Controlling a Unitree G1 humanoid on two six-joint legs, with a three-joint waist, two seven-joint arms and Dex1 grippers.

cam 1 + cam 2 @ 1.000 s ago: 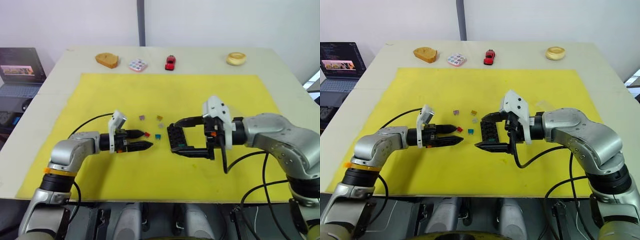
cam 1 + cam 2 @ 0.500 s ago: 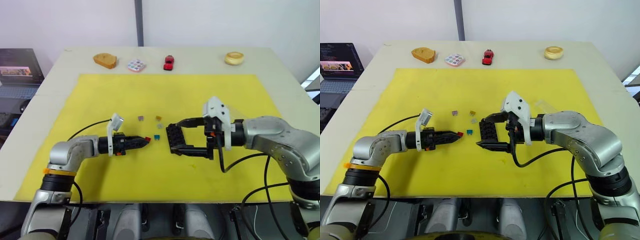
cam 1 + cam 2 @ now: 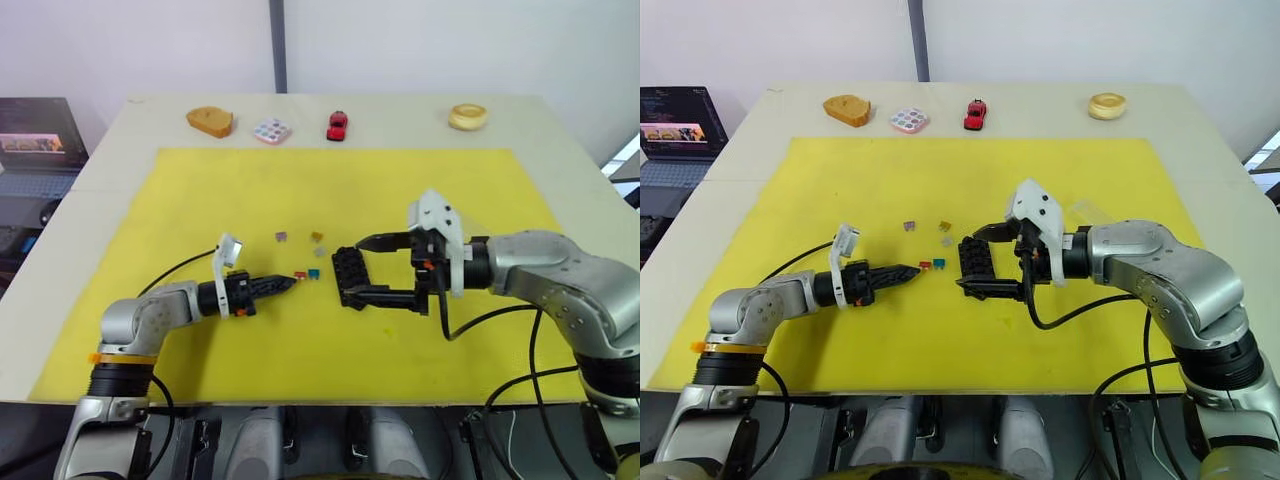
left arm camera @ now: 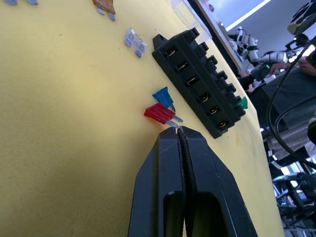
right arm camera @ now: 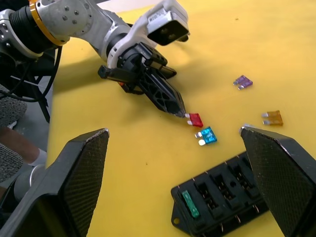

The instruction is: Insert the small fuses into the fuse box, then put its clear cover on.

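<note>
Yellow mat [image 3: 250,340] covers a beige table [image 3: 90,180] by white walls.

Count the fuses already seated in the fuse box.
1: the green fuse sits in an end slot of the fuse box. The box's far end is cut off in the right wrist view.

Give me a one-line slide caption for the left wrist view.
Left gripper, fingers shut, tips at the red fuse's prongs, beside the teal-blue fuse and black fuse box.
</note>
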